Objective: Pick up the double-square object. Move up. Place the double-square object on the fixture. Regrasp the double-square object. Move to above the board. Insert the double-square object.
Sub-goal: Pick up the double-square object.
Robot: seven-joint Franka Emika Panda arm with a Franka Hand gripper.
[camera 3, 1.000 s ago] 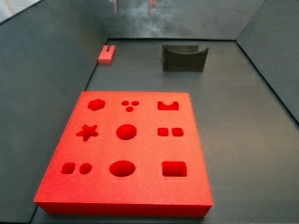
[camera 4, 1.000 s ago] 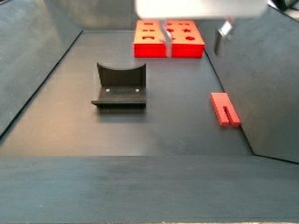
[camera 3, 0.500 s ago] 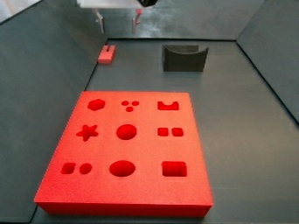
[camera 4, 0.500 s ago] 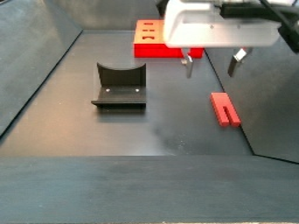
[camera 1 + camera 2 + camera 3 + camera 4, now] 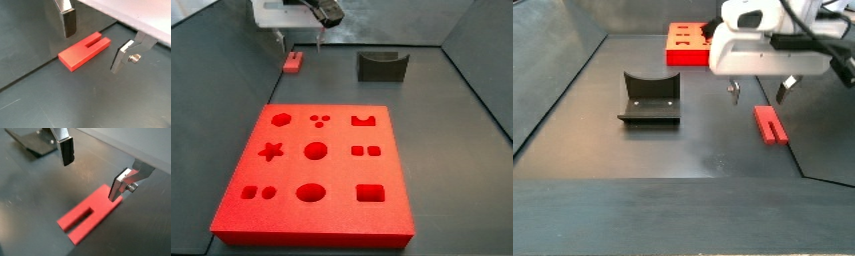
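Double-square object (image 5: 83,50) lay flat on the dark floor close beside the enclosure's side wall, well apart from the fixture (image 5: 381,65) and the board (image 5: 315,173). The gripper (image 5: 95,41) hung above it with its fingers (image 5: 68,22) spread wide and nothing between them, so the first step, the pick-up, looked to be in hand and not yet done. In both wrist views the piece (image 5: 87,216) sat low beneath the open jaws, not touched by either pad. In a side view (image 5: 770,123) it lay slightly off to one side of the fingers. The next move probably called for centring over the block, descending until the pads flanked its long sides, then closing.
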